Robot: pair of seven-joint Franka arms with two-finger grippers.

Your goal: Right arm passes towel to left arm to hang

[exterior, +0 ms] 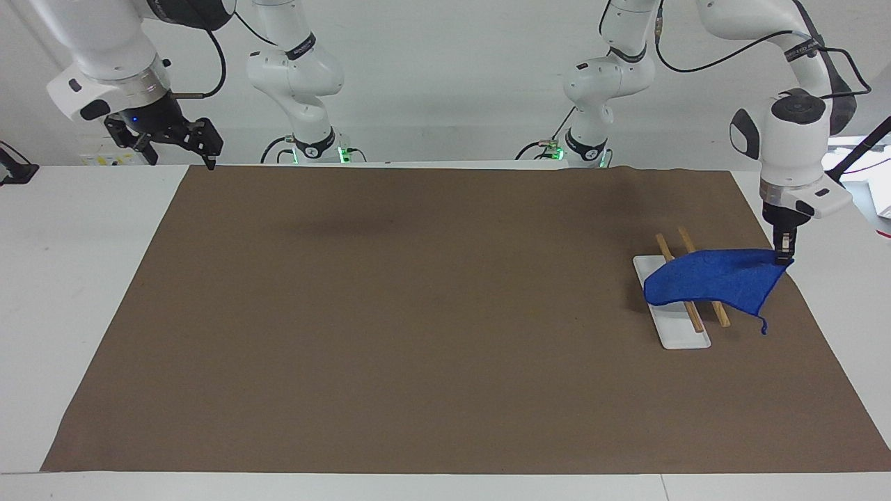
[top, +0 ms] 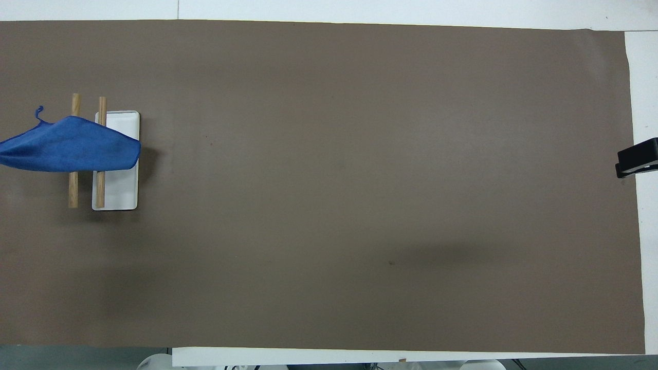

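Note:
The blue towel (exterior: 713,282) lies draped across the two wooden bars (exterior: 703,278) of the rack with the white base (exterior: 679,330), at the left arm's end of the brown mat. It also shows in the overhead view (top: 67,151). My left gripper (exterior: 783,256) is shut on the towel's upper corner and holds it up beside the rack. The towel's loop (exterior: 763,328) hangs free. My right gripper (exterior: 198,149), with a blue light, waits open and empty in the air at the right arm's end of the table; only its tip (top: 637,160) shows in the overhead view.
A brown mat (exterior: 445,348) covers most of the white table (exterior: 69,278). The rack (top: 115,159) stands near the mat's edge at the left arm's end.

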